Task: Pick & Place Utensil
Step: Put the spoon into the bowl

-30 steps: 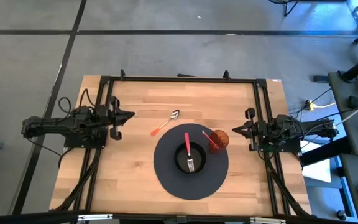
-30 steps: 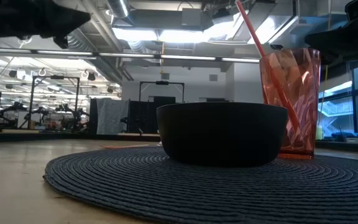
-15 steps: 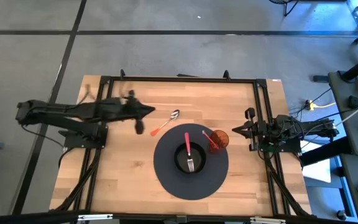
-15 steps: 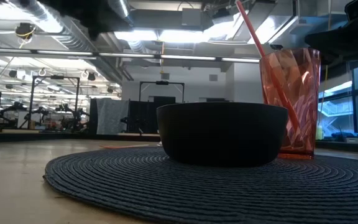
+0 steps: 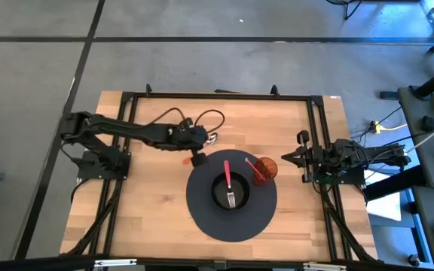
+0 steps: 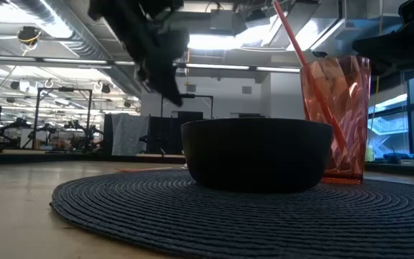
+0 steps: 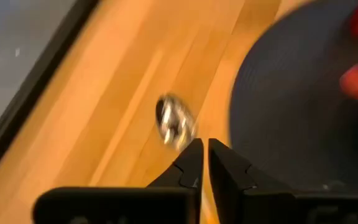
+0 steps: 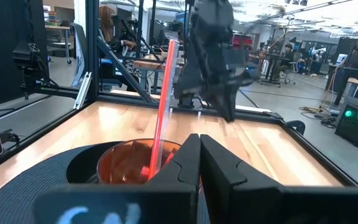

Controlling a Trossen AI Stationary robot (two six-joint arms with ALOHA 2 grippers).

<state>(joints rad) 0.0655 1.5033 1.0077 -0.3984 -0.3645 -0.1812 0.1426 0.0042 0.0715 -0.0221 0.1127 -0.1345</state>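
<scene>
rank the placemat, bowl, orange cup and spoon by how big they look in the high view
1. placemat, widest by far
2. bowl
3. orange cup, a bit smaller than the bowl
4. spoon, mostly hidden under the left gripper, so its rank is unsure

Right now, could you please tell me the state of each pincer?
Left pincer: nearly closed, holding nothing, above the spoon.
Right pincer: closed, holding nothing, waiting at the table's right edge.
</scene>
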